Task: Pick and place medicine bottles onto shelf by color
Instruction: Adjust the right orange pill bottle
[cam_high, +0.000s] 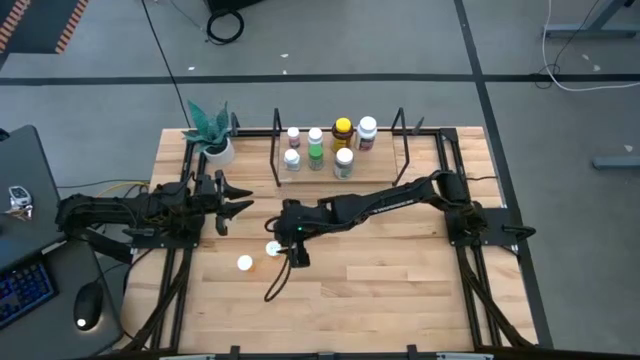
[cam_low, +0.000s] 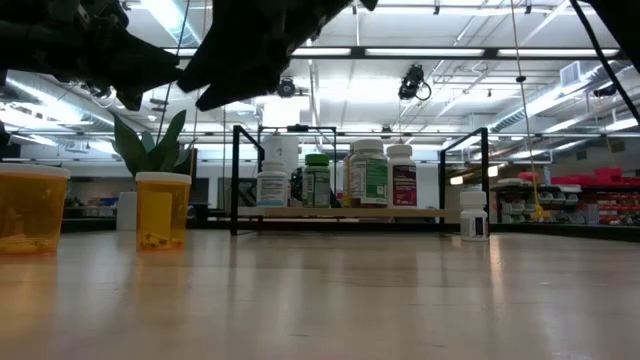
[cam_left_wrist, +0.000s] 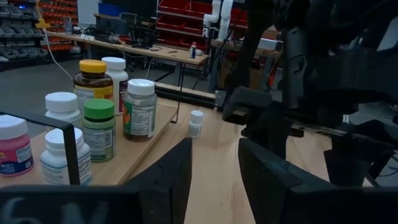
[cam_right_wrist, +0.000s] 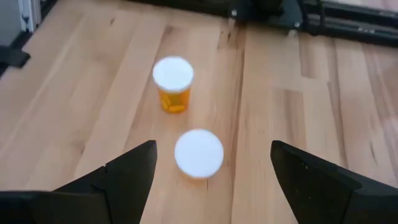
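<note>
Several medicine bottles stand upright on the shelf at the table's far side, among them a green-capped one and a yellow-capped one. Two orange, white-capped bottles stand on the table: one and another nearer the left. My right gripper is open and hovers above the nearer orange bottle, fingers apart on either side, with the other orange bottle beyond. A small white bottle stands on the table by the shelf's right end. My left gripper waits open, left of the shelf.
A white pot with a teal plant stands at the far left corner, beside the shelf's black wire upright. My right arm stretches across the table in front of the shelf. Bare wood lies toward the near edge.
</note>
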